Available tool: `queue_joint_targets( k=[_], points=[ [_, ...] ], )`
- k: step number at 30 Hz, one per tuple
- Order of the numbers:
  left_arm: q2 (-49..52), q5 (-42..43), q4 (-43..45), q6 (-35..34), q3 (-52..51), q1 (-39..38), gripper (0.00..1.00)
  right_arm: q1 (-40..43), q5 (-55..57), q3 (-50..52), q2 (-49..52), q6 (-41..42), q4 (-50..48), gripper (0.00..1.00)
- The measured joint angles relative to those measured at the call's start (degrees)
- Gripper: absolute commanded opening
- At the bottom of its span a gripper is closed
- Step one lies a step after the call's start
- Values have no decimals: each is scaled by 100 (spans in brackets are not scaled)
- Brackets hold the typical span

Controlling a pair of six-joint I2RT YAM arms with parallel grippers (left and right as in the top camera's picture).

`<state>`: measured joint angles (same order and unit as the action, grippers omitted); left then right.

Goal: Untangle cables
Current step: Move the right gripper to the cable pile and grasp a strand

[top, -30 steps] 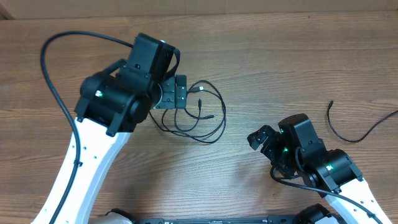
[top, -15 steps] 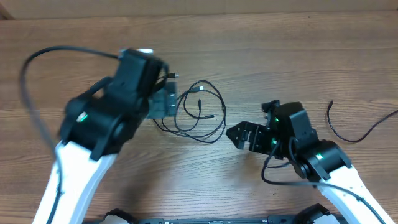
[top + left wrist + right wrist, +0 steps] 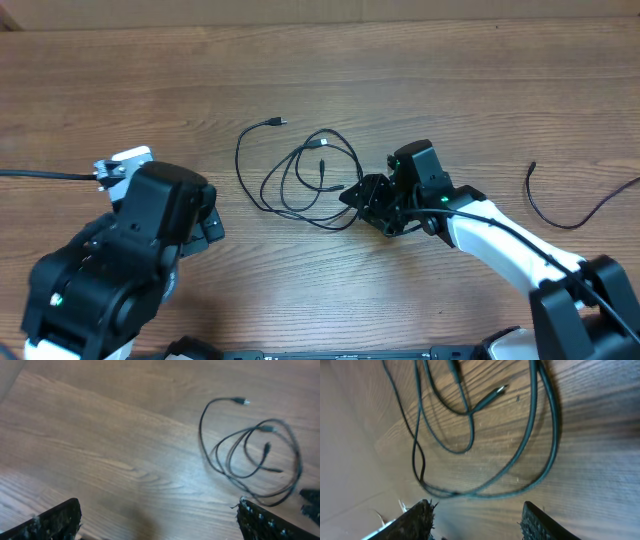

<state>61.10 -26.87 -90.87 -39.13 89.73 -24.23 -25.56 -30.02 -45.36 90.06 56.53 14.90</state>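
**Overhead.** The left arm hung over the 9 o'clock side of the tangle of thin black cables (image 3: 305, 180) a second ago. It has since drawn back to the 8 o'clock corner of the brown wood-grain worktop (image 3: 450, 80), and the left gripper (image 3: 207, 222) is now well apart from the tangle. One strand it was covering is now visible, running out toward 11 o'clock. The right arm has swung in from the 4 o'clock area. The right gripper (image 3: 365, 195) now sits at the tangle's 3 o'clock edge, touching or just beside the outer loop. I judge the work is passing to the right arm, which is placed to pull that outer loop free.

The count is two arms, one tangle at the centre, and one lone thin black cord (image 3: 570, 210) lying apart at the worktop's 3 o'clock side. Four small plug ends (image 3: 278, 122) show in the tangle, so it probably holds at least two cords, though I cannot trace them singly.

**Left wrist.** The left gripper (image 3: 160, 522) is spread wide, with one finger in each bottom corner and only bare wood between them. The tangle (image 3: 252, 457) lies toward 2 o'clock, well apart.

**Right wrist.** The right gripper (image 3: 477, 520) has its jaws partway apart with bare wood in the gap, so nothing is gripped. The lowest loop of the tangle (image 3: 470, 420) curves just ahead of the fingertips, at 12 o'clock.
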Motion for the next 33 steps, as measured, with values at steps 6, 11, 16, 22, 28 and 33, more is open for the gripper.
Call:
queue_joint_targets(
  k=[6, 11, 16, 22, 28, 33],
  points=[
    [173, 0, -33, -85, -251, 0, 100, -393, 4, 0, 420, 487, -511, 56],
    [188, -2, -98, -105, -256, 0, 100, -863, 568, 0, 560, 1294, -538, 56],
    [188, -20, -227, -107, -260, 0, 100, -944, 1115, 0, 713, 1899, -841, 55],
    [188, -24, -236, -107, -262, 0, 100, -944, 1401, 0, 1051, 2094, -1309, 30],
    [188, -39, -234, -111, -262, 0, 100, -940, 1290, 7, 1215, 1722, -2009, 4],
    [188, -39, -234, -122, -267, 0, 100, -564, 662, -50, 986, 605, -2096, 4]
  ],
)
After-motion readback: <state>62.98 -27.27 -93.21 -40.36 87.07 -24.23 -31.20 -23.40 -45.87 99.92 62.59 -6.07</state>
